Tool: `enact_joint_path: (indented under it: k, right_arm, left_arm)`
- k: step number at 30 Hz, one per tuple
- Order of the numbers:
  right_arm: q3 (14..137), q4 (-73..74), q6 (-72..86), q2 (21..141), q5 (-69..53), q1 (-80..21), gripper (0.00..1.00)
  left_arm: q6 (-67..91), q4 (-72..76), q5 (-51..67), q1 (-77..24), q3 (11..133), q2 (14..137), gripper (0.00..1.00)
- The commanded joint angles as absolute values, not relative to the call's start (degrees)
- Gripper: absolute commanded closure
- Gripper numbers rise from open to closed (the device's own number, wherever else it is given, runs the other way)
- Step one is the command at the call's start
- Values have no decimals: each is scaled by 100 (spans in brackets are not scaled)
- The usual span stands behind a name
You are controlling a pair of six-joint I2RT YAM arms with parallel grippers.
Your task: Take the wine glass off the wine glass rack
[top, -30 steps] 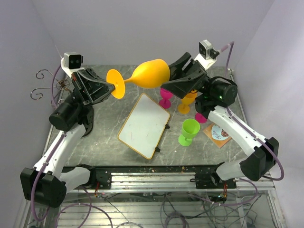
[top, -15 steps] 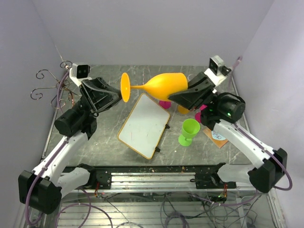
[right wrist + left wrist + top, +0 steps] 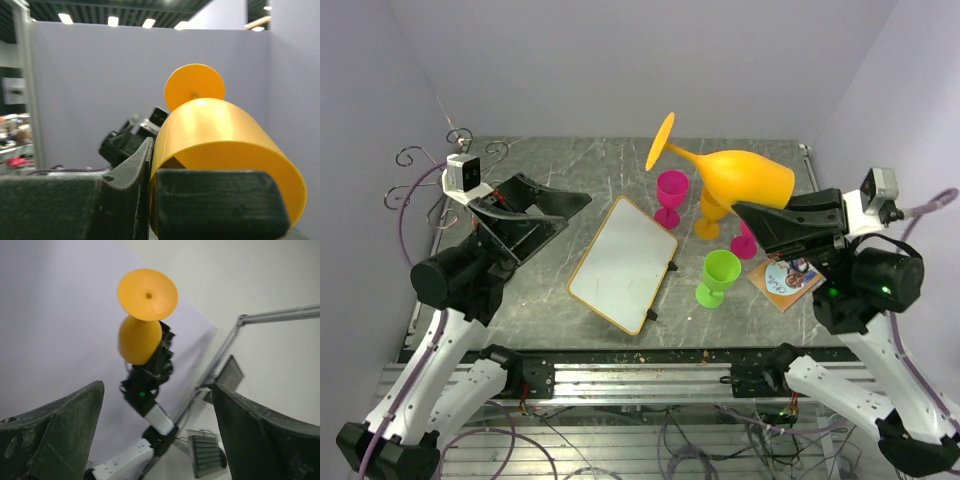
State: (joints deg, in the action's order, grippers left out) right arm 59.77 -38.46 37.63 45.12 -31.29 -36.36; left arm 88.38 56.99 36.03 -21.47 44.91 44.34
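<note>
- Rack [image 3: 417,152], far left: only the scrolled tops show; stem and base hidden behind the left arm [image 3: 450,280].
- Wine glass [image 3: 735,175]: only the near part of the rim hidden by the right gripper [image 3: 752,218] from above; in the right wrist view a finger [image 3: 215,200] covers the lower bowl.
- Orange cup [image 3: 710,212]: partly behind the wine glass.
- Pink cup [image 3: 744,247], right: mostly behind the right gripper.
- Card [image 3: 780,283]: right edge under the arm; print too small to read.
- Left gripper [image 3: 157,386]: both fingers [image 3: 55,435] cut off by the picture's edges.

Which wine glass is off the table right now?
The large orange wine glass, held tilted in the right end effector; the green glass, pink glasses and smaller orange glass stand on the table.
</note>
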Motion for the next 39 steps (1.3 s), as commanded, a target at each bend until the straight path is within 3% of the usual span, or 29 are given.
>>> enact_joint_path:
  k: [1,10,20,29,39]
  right_arm:
    - [6054,-1552,2390,4108,-1987,-3630,100]
    - [6739,1977,1392,4116,-68,-3625,100]
    - [7748,4757,1180,5485,-205,-3630,100]
    - [8530,5795,1106,7187,256,-3626,100]
    - [8854,6018,1169,8382,938,-3624,100]
  left_arm:
    - [7124,3400,3298,-2162,5061,4144,1]
    - [5646,1335,2876,-2162,5986,4089,1]
    - [4943,679,2736,-2162,6521,4197,1]
    - [4375,-346,2358,-2162,6762,3768,1]
    - [3298,-2414,870,-2162,7577,3471,1]
